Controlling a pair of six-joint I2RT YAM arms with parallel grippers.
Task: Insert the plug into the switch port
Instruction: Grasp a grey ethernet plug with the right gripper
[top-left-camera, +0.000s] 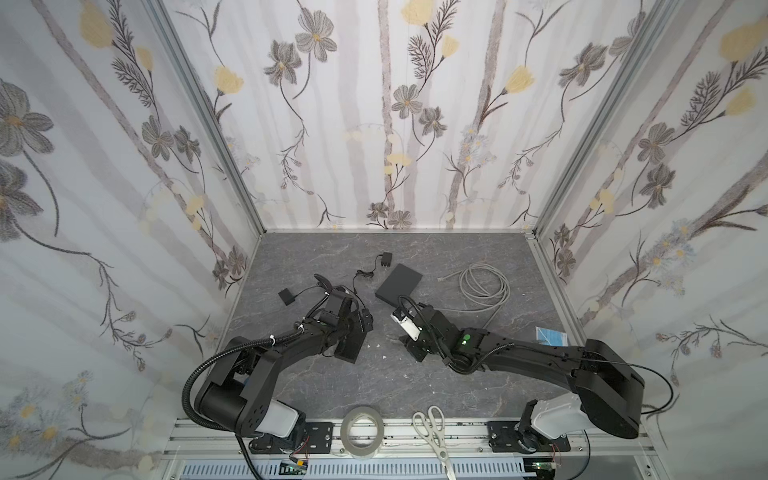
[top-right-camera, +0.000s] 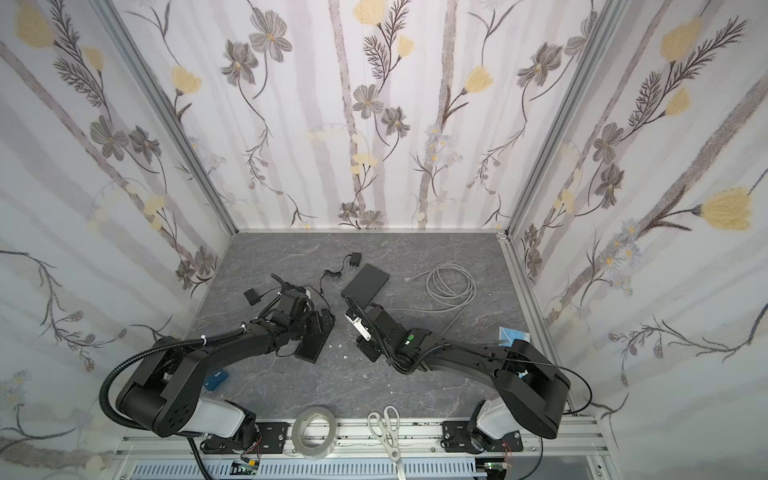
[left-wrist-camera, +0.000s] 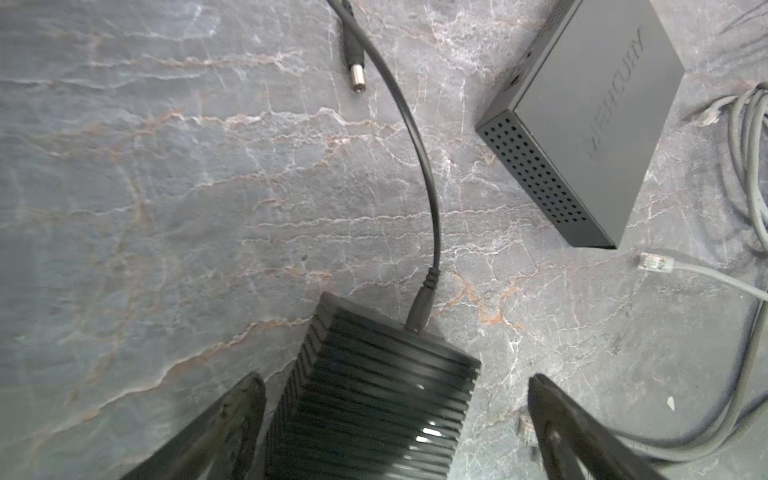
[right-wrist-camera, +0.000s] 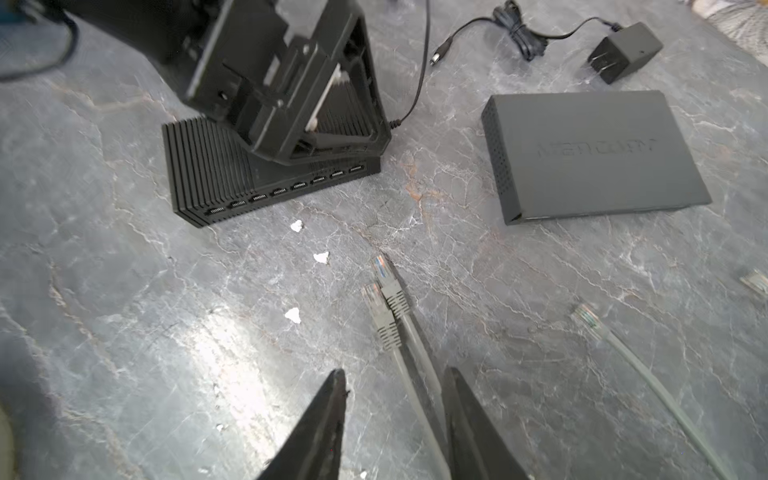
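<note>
Plug (right-wrist-camera: 380, 305) lies just ahead of the right claw (right-wrist-camera: 395, 371), whose part-open jaws straddle its cable (right-wrist-camera: 402, 376).

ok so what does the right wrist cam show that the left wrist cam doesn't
Only the right wrist view: the port row on the ribbed switch, the power adapter, and the right gripper with grey cables running between its fingers.
Only the left wrist view: the coiled grey cable beside the Mercury box.
Both: the switch, the box, the loose barrel plug, and a lone grey plug on the table.
</note>
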